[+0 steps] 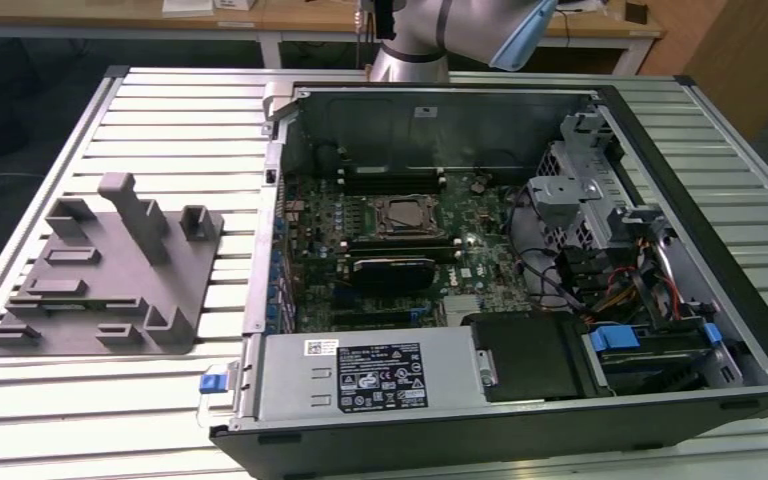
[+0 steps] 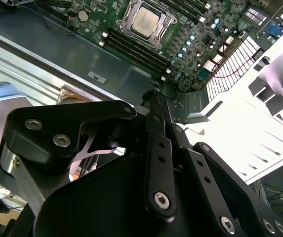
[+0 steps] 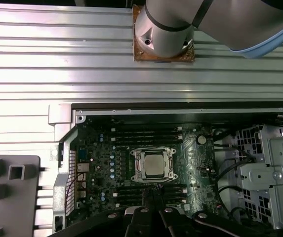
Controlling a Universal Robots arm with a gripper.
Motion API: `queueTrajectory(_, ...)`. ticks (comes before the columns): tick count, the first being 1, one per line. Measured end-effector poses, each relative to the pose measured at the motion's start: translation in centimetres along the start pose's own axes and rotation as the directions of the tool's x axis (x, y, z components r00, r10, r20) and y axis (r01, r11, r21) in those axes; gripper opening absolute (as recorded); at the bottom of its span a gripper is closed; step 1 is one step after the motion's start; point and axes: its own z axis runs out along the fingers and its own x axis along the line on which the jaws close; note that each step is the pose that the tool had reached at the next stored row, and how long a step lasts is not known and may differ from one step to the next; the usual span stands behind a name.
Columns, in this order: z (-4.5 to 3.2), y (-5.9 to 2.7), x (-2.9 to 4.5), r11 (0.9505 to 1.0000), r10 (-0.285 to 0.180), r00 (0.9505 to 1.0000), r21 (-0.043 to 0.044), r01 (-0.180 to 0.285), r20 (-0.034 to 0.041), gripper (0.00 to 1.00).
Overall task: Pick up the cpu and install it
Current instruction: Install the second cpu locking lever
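So the cpu [image 3: 154, 164] already sits in its socket on the motherboard [image 3: 97, 163], inside the open case [image 1: 704, 250]. The gripper [image 2: 156, 96] hangs above it, fingers pressed together, looks like nothing's between them.

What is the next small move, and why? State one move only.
Probably lift straight away from the case rather than descend. The cpu already lies flat inside the socket frame on the motherboard, and the gripper hangs above the board, apart from the cpu.
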Motion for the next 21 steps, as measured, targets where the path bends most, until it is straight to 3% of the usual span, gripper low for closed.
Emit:
queueTrajectory(3, 0.03, -0.01, 0.00, 1.0000, 0.000, 1.0000, -0.0001, 0.000, 0.0000, 0.11)
queueTrajectory(4, 1.12, -0.23, 0.11, 1.0000, 0.001, 1.0000, -0.0001, -0.001, 0.0000, 0.11)
queueTrajectory(21, 2.74, -0.57, 0.25, 1.0000, 0.001, 1.0000, -0.0003, -0.001, 0.0001, 0.11)
